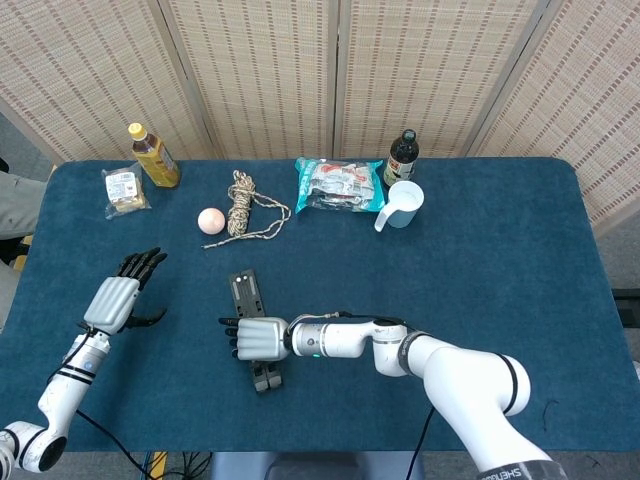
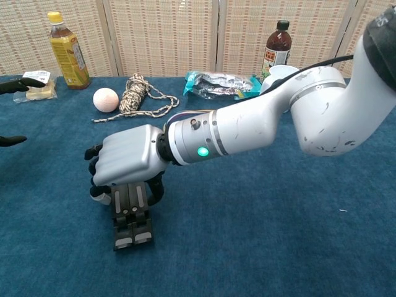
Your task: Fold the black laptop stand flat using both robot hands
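Note:
The black laptop stand (image 1: 254,326) lies flat on the blue table, its two arms side by side and touching. In the chest view the laptop stand (image 2: 132,216) sticks out toward the front from under my right hand (image 2: 125,164). My right hand (image 1: 256,339) lies across the stand's middle, with fingers curled around its arms from both sides. My left hand (image 1: 122,294) hovers well to the left of the stand, fingers apart and holding nothing. Only its dark fingertips (image 2: 18,83) show at the chest view's left edge.
Along the table's far side stand a yellow bottle (image 1: 152,156), a wrapped snack (image 1: 124,189), a pink ball (image 1: 211,221), a rope coil (image 1: 242,205), a food packet (image 1: 339,185), a dark bottle (image 1: 401,156) and a white cup (image 1: 403,204).

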